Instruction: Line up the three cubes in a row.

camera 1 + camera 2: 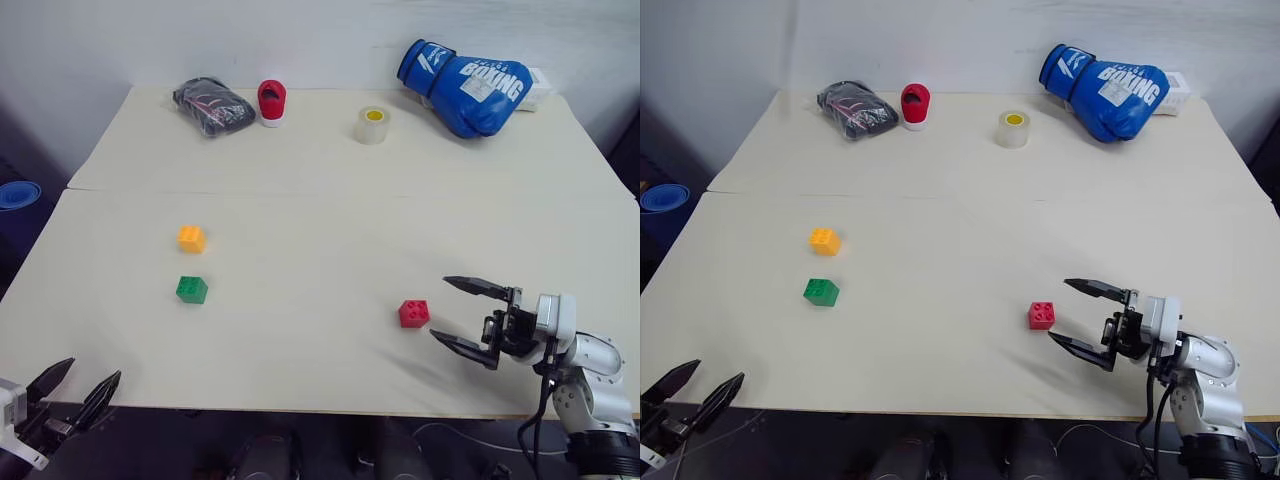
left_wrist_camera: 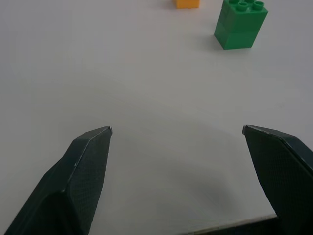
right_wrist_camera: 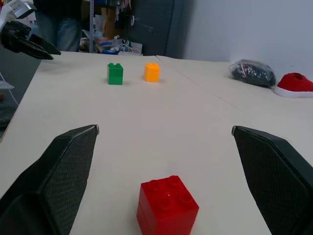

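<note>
The red cube (image 1: 414,313) rests on the table at the front right, just clear of my right gripper (image 1: 457,310), whose fingers stand open and point left at it with nothing between them. In the right wrist view the red cube (image 3: 167,204) lies between and slightly ahead of the fingertips. The orange-yellow cube (image 1: 191,238) and the green cube (image 1: 191,289) sit one behind the other at the left. My left gripper (image 1: 84,375) hangs open at the table's front left edge, well short of the green cube (image 2: 240,23).
Along the back of the cream table (image 1: 320,200) lie a black bundle (image 1: 213,105), a red-and-white shoe (image 1: 271,102), a tape roll (image 1: 372,124) and a blue boxing glove (image 1: 465,87). A blue object (image 1: 18,193) sits off the table's left side.
</note>
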`<state>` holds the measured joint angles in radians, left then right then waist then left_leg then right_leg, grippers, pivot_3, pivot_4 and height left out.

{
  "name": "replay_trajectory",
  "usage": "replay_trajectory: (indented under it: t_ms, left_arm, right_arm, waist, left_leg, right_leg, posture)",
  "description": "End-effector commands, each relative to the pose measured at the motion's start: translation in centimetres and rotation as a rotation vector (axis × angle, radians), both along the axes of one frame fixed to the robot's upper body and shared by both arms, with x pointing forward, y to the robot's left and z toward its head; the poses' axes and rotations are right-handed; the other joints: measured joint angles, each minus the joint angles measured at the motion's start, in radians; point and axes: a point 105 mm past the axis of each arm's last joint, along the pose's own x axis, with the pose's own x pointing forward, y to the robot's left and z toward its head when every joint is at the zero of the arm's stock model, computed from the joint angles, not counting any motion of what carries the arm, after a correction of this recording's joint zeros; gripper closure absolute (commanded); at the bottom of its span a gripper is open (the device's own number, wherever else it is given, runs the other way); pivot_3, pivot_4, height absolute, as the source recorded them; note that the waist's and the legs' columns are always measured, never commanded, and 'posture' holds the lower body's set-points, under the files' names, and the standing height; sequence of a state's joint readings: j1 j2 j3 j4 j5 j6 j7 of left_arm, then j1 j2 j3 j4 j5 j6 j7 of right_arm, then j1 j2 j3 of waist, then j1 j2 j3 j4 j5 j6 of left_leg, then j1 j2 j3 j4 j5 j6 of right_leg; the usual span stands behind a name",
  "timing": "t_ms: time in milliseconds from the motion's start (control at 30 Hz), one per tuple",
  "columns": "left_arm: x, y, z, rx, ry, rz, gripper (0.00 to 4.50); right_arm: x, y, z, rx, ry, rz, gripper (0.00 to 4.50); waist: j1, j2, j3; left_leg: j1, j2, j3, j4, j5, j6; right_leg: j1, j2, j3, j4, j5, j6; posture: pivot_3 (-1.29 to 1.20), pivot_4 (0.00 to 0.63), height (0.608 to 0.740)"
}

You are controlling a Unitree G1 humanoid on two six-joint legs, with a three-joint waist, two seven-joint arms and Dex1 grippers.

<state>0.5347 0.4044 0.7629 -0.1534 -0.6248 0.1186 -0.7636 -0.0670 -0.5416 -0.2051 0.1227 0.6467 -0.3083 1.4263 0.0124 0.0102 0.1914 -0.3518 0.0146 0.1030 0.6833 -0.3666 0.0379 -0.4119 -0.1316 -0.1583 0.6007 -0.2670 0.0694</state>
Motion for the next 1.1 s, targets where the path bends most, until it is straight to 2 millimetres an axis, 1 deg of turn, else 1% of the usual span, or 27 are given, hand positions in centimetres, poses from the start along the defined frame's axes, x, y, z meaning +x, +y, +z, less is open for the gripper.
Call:
replay_trajectory:
  t_ms: [33, 100, 200, 233, 267, 333, 367, 400, 600, 667, 800, 867, 900, 1067, 1100]
  left_arm:
    - [2.3, -3.0, 2.4, -0.049, -0.140, 0.002, 0.00]
    - [3.5, -4.5, 2.9, -0.054, -0.174, 0.014, 0.00]
    - [5.6, -6.1, 3.5, -0.086, -0.206, 0.094, 0.00]
    - [6.4, -6.7, 3.6, -0.057, -0.194, 0.112, 0.00]
    - [7.2, -7.8, 3.8, -0.027, -0.198, 0.101, 0.00]
    - [8.8, -8.5, 3.9, 0.021, -0.200, 0.203, 0.00]
    - [9.2, -8.6, 3.8, 0.023, -0.194, 0.241, 0.00]
    - [9.7, -9.0, 3.5, 0.013, -0.188, 0.244, 0.00]
    - [11.6, -11.5, 2.4, -0.047, -0.145, 0.183, 0.00]
    - [11.8, -11.9, 2.1, -0.050, -0.134, 0.183, 0.00]
    - [12.0, -11.6, 1.4, -0.041, -0.111, 0.225, 0.00]
    - [12.1, -11.4, 1.0, -0.057, -0.102, 0.241, 0.44]
    - [12.2, -11.4, 0.7, -0.052, -0.093, 0.233, 0.58]
    - [12.6, -11.4, 0.4, -0.044, -0.092, 0.217, 2.06]
    - [12.7, -11.4, 0.4, -0.041, -0.093, 0.213, 2.43]
  right_arm:
    - [-0.3, 0.0, 0.3, 0.017, -0.045, 0.022, 0.03]
    - [-0.3, 0.1, 0.0, 0.011, -0.047, 0.032, 0.03]
    - [-0.3, 0.1, -0.8, 0.000, -0.042, 0.047, 0.03]
    - [-0.4, 0.0, -1.1, -0.003, -0.039, 0.055, 0.03]
    - [-0.5, -0.1, -1.4, -0.005, -0.031, 0.065, 0.03]
    - [-0.8, -0.4, -2.3, -0.014, -0.006, 0.083, 0.03]
    - [-0.9, -0.5, -2.6, -0.018, 0.005, 0.087, 0.03]
    - [-1.0, -0.7, -2.9, -0.022, 0.013, 0.084, 0.03]
    - [-1.3, -1.7, -4.4, -0.038, 0.042, 0.054, 0.03]
    - [-1.5, -2.0, -4.9, -0.046, 0.051, 0.046, 0.03]
    - [-2.0, -2.4, -6.0, -0.065, 0.069, 0.029, 0.03]
    - [-2.1, -2.7, -6.6, -0.073, 0.078, 0.017, 0.00]
    - [-2.2, -2.8, -6.8, -0.077, 0.081, 0.010, 0.00]
    - [-2.0, -3.1, -7.4, -0.083, 0.087, -0.014, 0.00]
    - [-1.9, -3.2, -7.5, -0.084, 0.087, -0.017, 0.00]
  waist:
    - [0.010, 0.000, 0.000]
    - [0.011, -0.001, 0.000]
    - [0.011, -0.001, 0.000]
    - [0.011, -0.001, -0.001]
    - [0.011, -0.001, -0.001]
    - [0.012, -0.001, -0.001]
    - [0.013, -0.001, -0.001]
    - [0.012, -0.001, -0.001]
    - [0.011, -0.002, -0.001]
    - [0.012, -0.002, -0.001]
    - [0.012, -0.002, -0.001]
    - [0.012, -0.002, -0.001]
    - [0.012, -0.003, -0.001]
    - [0.013, -0.012, -0.006]
    - [0.013, -0.013, -0.007]
  left_leg:
    - [0.000, 0.000, 0.000, 0.000, 0.000, 0.000]
    - [0.000, 0.000, 0.000, 0.000, 0.001, 0.001]
    - [0.000, 0.000, 0.000, 0.000, 0.001, 0.001]
    - [0.000, 0.000, 0.001, 0.000, 0.001, 0.001]
    - [0.000, 0.000, 0.001, 0.000, 0.002, 0.001]
    - [0.001, -0.001, 0.002, 0.000, 0.002, 0.001]
    - [0.001, -0.001, 0.002, 0.000, 0.002, 0.001]
    - [0.001, -0.002, 0.002, 0.000, 0.002, 0.002]
    - [0.002, -0.001, 0.002, 0.000, 0.003, 0.001]
    - [0.002, -0.001, 0.002, 0.001, 0.003, 0.001]
    - [0.002, -0.001, 0.002, 0.001, 0.003, 0.001]
    - [0.002, -0.001, 0.002, 0.001, 0.003, 0.001]
    - [0.003, -0.001, 0.002, 0.001, 0.003, 0.001]
    - [0.003, -0.001, 0.002, 0.001, 0.003, 0.001]
    - [0.004, -0.001, 0.001, 0.001, 0.003, 0.001]
  right_leg:
    - [0.000, 0.000, 0.000, 0.000, 0.000, 0.000]
    - [0.000, 0.000, 0.000, 0.000, 0.000, 0.000]
    - [0.000, 0.000, 0.000, 0.000, 0.000, 0.000]
    - [0.001, 0.001, 0.000, 0.001, 0.000, 0.000]
    - [0.001, 0.001, 0.000, 0.001, 0.000, 0.000]
    - [0.001, 0.002, 0.000, 0.001, 0.000, 0.001]
    - [0.002, 0.002, 0.000, 0.001, 0.001, 0.001]
    - [0.002, 0.001, 0.000, 0.001, 0.001, 0.001]
    - [0.002, 0.002, 0.000, 0.002, 0.001, 0.001]
    - [0.002, 0.002, 0.000, 0.002, 0.001, 0.001]
    - [0.002, 0.002, 0.000, 0.001, 0.001, 0.001]
    - [0.003, 0.002, 0.000, 0.001, 0.001, 0.001]
    - [0.003, 0.002, 0.000, 0.001, 0.001, 0.001]
    - [0.004, 0.001, 0.000, 0.000, 0.001, 0.001]
    - [0.005, 0.001, 0.000, 0.000, 0.001, 0.001]
  posture:
    - [0.00, 0.150, 0.740]
    - [0.00, 0.150, 0.740]
    - [0.00, 0.150, 0.740]
    - [0.00, 0.150, 0.740]
    - [0.00, 0.150, 0.740]
    - [0.00, 0.150, 0.740]
    - [0.00, 0.150, 0.740]
    - [0.00, 0.150, 0.740]
    - [0.00, 0.150, 0.740]
    - [0.00, 0.150, 0.740]
    - [0.00, 0.150, 0.740]
    - [0.00, 0.150, 0.740]
    - [0.00, 0.150, 0.740]
    - [0.00, 0.150, 0.740]
    - [0.00, 0.150, 0.740]
